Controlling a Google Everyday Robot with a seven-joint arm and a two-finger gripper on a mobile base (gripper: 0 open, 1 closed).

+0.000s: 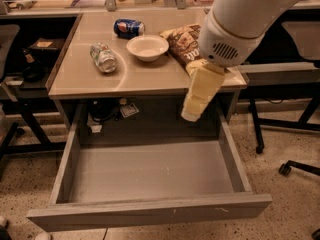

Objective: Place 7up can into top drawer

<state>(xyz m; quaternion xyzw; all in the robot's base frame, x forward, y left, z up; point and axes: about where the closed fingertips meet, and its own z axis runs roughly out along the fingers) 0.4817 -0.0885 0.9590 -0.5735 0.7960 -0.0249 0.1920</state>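
The 7up can (103, 57), pale green and white, lies on its side on the left part of the desk top (75, 76). The top drawer (150, 171) is pulled fully open below the desk and holds a few small things at its back left. My gripper (191, 114), cream-coloured, hangs from the white arm (235, 29) over the drawer's back right part, just in front of the desk's front edge. It is well to the right of the can and higher than it, and holds nothing that I can see.
A dark blue Pepsi can (129, 27), a white bowl (147, 47) and a brown chip bag (181, 41) lie on the desk behind and right of the 7up can. Chair bases stand at the right (295, 166) and left.
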